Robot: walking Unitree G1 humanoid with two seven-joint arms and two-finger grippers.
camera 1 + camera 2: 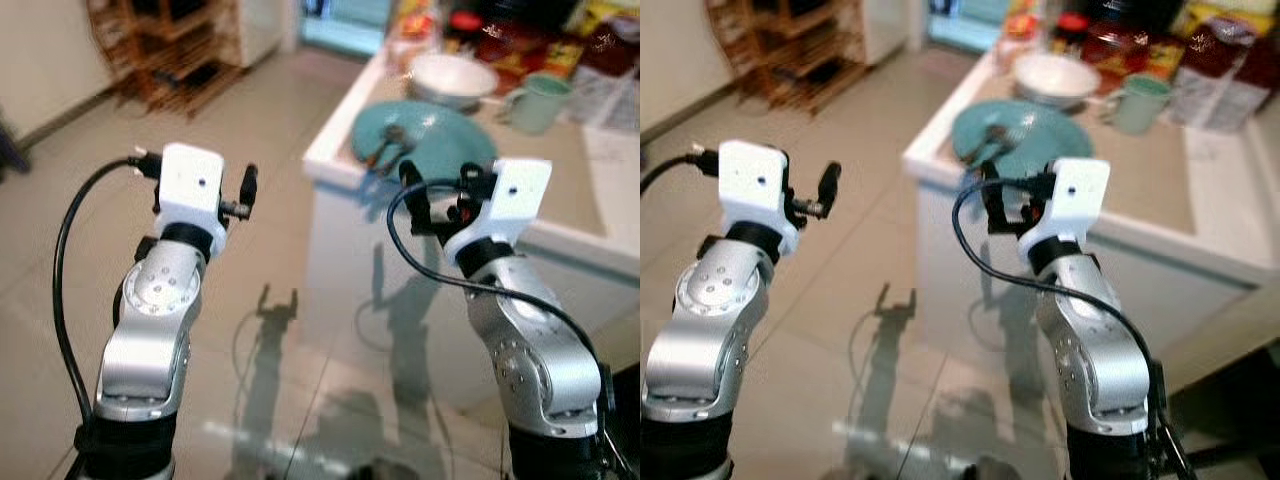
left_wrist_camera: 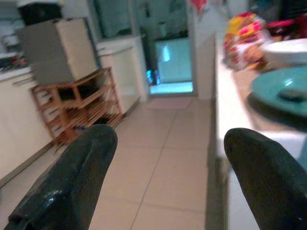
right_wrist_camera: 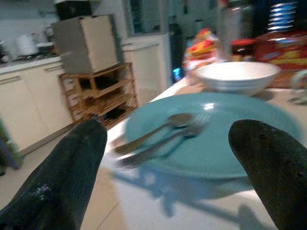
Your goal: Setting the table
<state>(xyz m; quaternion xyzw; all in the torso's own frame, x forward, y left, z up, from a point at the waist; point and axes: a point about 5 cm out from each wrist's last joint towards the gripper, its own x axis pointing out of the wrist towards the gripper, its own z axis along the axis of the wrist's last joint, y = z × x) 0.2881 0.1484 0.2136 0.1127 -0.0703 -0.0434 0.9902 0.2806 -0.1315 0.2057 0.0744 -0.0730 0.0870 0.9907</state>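
Note:
A teal plate (image 1: 425, 135) lies at the near corner of the white table (image 1: 330, 150), with a spoon (image 3: 158, 129) and a fork (image 3: 168, 143) resting across it. Behind it stand a white bowl (image 1: 452, 78) and a pale green mug (image 1: 536, 102). My right gripper (image 3: 168, 167) is open, held in the air just short of the plate's near edge. My left gripper (image 2: 165, 177) is open too, raised over the floor to the left of the table with nothing between its fingers.
Colourful food packets (image 1: 520, 45) crowd the table's far side. A wooden rack (image 1: 165, 50) stands against the wall at the far left, beside white cabinets (image 2: 122, 72). Beige floor tiles (image 1: 260, 300) stretch between me and the table.

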